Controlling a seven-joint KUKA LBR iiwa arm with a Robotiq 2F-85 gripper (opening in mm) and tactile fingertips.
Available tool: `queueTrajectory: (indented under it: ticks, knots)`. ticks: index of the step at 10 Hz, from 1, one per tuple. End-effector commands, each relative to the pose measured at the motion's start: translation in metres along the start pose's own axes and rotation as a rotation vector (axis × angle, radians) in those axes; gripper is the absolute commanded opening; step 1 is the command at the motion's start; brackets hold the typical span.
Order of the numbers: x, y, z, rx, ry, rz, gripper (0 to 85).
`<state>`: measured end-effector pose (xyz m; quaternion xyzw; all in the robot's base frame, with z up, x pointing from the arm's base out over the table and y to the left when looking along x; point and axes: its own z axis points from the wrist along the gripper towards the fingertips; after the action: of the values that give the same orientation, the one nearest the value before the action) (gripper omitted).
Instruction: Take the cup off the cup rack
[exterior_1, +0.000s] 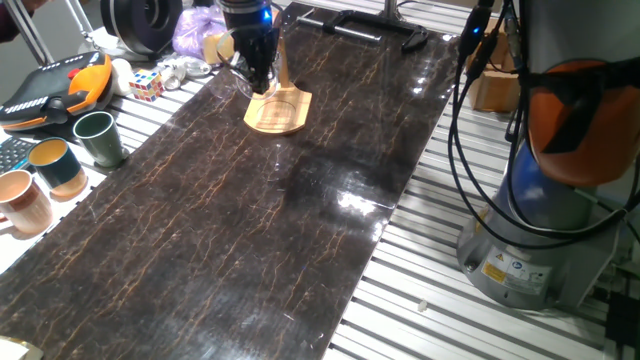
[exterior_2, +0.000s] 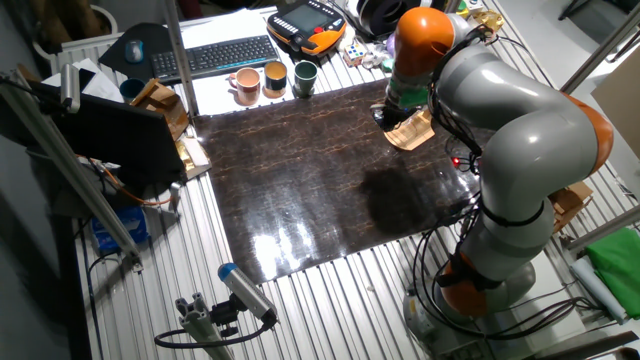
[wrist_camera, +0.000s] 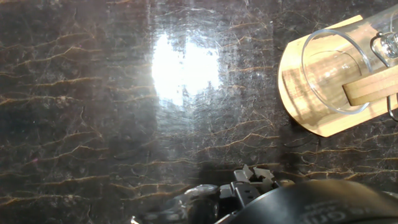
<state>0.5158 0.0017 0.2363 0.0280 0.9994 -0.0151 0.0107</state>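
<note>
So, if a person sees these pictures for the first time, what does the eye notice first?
Probably the large grey and orange robot arm, bending over the far end of the dark marble-patterned table. Next, its claw at the wooden cup rack, where the hand view shows the clear cup hanging beside the post.

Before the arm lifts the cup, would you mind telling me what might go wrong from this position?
1. The clear cup hangs upside down beside the rack's post; pulling sideways rather than along the post could tip the cup rack.
2. The cup is transparent and glare-covered, so the pincer may misjudge its wall and slip.
3. The rack rests loose on the glossy table and may slide.
</note>
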Motion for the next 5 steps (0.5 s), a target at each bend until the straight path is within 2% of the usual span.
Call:
queueTrajectory:
  ticks: [1, 3, 5]
  knots:
    - [-0.001, 0.001, 0.001, 0.007, -0.004, 0.012, 0.7]
    - [-0.007, 0.003, 0.006, 0.042, -0.011, 0.103, 0.7]
    - [-0.015, 0.004, 0.013, 0.056, -0.018, 0.245, 0.7]
